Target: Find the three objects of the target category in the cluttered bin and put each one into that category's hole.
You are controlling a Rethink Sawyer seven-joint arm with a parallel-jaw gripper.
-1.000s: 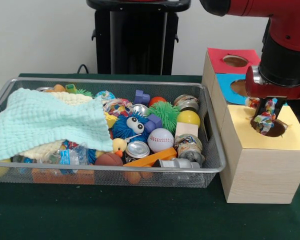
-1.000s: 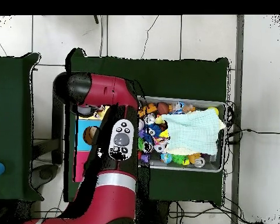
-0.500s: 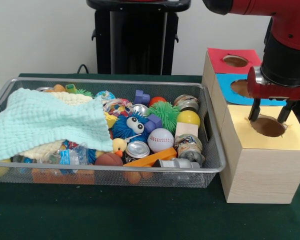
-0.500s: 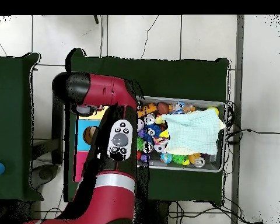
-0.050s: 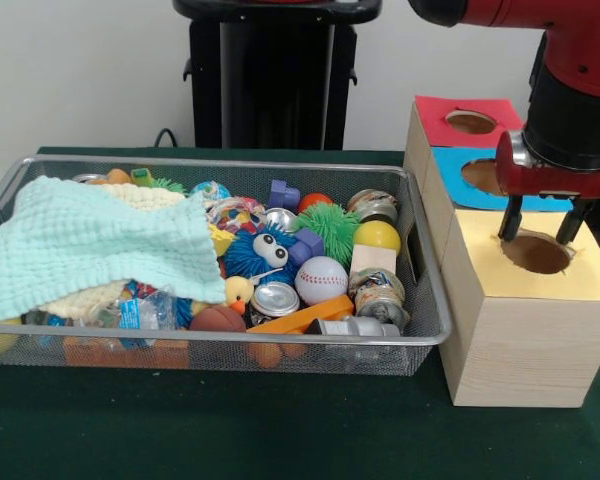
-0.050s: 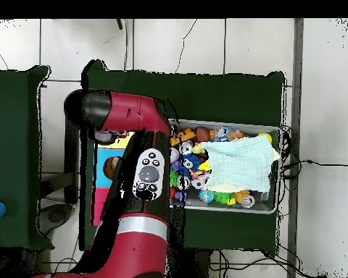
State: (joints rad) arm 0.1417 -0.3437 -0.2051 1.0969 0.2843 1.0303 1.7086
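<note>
My gripper (image 5: 538,232) hangs open and empty just above the round hole (image 5: 536,254) in the yellow-topped wooden box (image 5: 590,275) at the right of the front view. Nothing shows inside the hole. The wire bin (image 5: 230,337) to its left holds mixed clutter: a baseball (image 5: 321,279), a blue fuzzy toy with eyes (image 5: 258,250), a green spiky ball (image 5: 331,222), a yellow ball (image 5: 377,236) and crushed cans (image 5: 275,298). In the overhead view the red arm (image 6: 149,174) hides the gripper and the yellow and red boxes' holes.
A pale green knitted cloth (image 5: 80,240) covers the bin's left half and hides what lies under it. Behind the yellow box stand a blue-topped box (image 5: 458,160) and a red-topped box (image 5: 440,112), each with a hole. The bin (image 6: 272,174) lies beside the arm.
One second ago the gripper held a multicoloured knotted toy in the yellow box's hole. The fingers have since opened, the toy is gone from sight, and the gripper has stayed at the same height.
</note>
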